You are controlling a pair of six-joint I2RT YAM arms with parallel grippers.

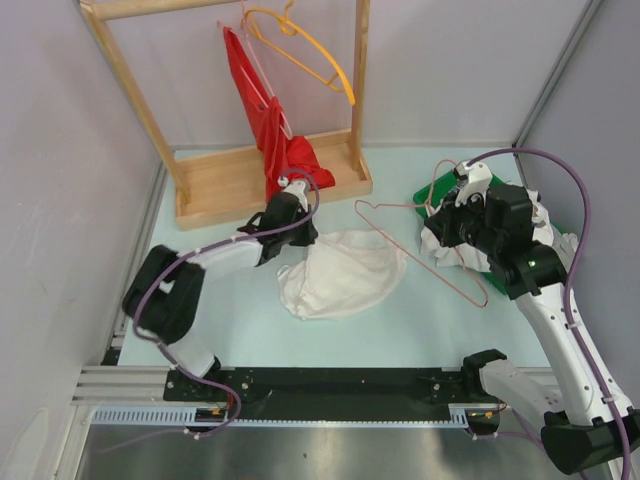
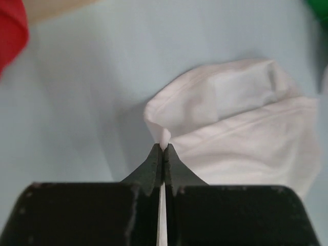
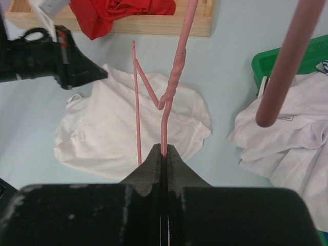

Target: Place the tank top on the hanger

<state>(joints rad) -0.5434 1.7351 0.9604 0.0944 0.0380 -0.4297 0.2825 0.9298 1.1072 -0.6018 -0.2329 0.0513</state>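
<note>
The white tank top [image 1: 345, 275] lies crumpled on the pale blue table, mid-view. My left gripper [image 1: 300, 243] is shut on a pinch of its upper left edge; the left wrist view shows the fabric [image 2: 241, 133] caught between my closed fingertips [image 2: 164, 146]. My right gripper [image 1: 437, 232] is shut on the pale pink wire hanger [image 1: 400, 250], holding it tilted just right of the tank top. In the right wrist view the hanger wire [image 3: 177, 66] rises from my closed gripper [image 3: 164, 151] above the tank top [image 3: 113, 138]. The left gripper [image 3: 56, 56] shows there too.
A wooden rack [image 1: 270, 180] stands at the back with a red garment [image 1: 270, 130] and an orange-yellow hanger [image 1: 310, 50]. A heap of white clothes [image 1: 545, 235] sits on a green bin [image 1: 430, 190] at the right, under my right arm.
</note>
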